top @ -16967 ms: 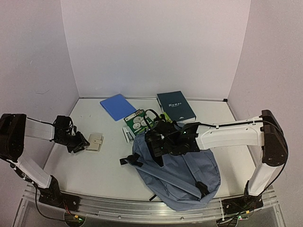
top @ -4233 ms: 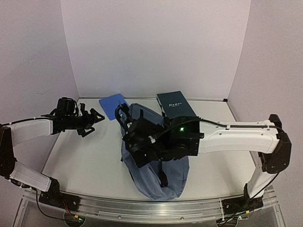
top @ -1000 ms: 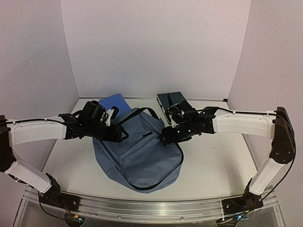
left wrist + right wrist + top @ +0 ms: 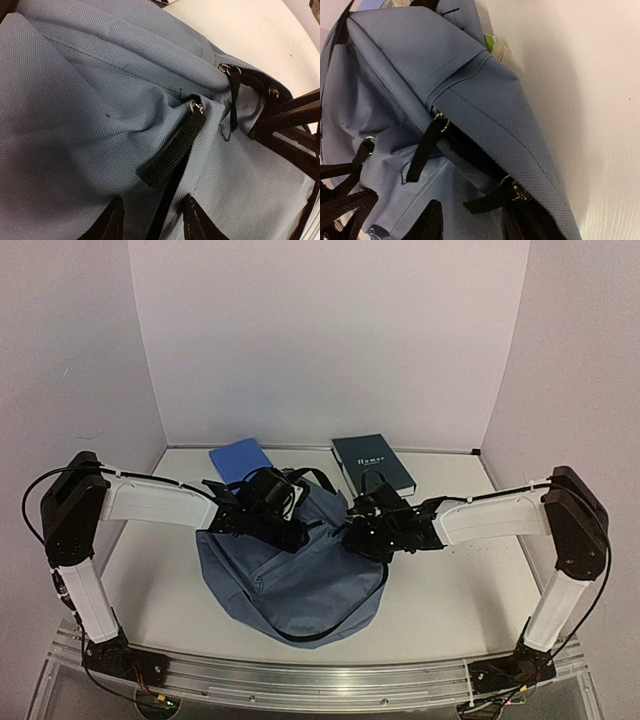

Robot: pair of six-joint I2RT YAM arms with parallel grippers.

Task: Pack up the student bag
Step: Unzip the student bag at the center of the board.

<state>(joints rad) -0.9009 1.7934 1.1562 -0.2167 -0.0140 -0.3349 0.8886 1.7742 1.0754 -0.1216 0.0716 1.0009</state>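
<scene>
The student bag (image 4: 290, 590) lies flat mid-table, slate-blue, its black zipper partly parted at the top. My left gripper (image 4: 290, 527) presses on the bag's upper left. In the left wrist view its jaws (image 4: 155, 222) stand partly apart on the fabric (image 4: 100, 100), straddling the black zipper line just below a ribbed pull tab (image 4: 172, 150). My right gripper (image 4: 353, 535) is down on the bag's upper right. In the right wrist view it (image 4: 472, 225) is open, with a black zipper pull (image 4: 490, 199) lying between the fingers, near the right one. A second pull (image 4: 425, 147) hangs further left.
A blue notebook (image 4: 240, 455) and a dark teal book (image 4: 372, 462) lie behind the bag near the back wall. A green-and-white item (image 4: 495, 45) peeks out from under the bag's far edge. White walls close in the table on three sides.
Both grippers have come down and inward onto the top of the bag, and their jaws have narrowed. The left arm's elbow has risen. The bag has barely shifted.
</scene>
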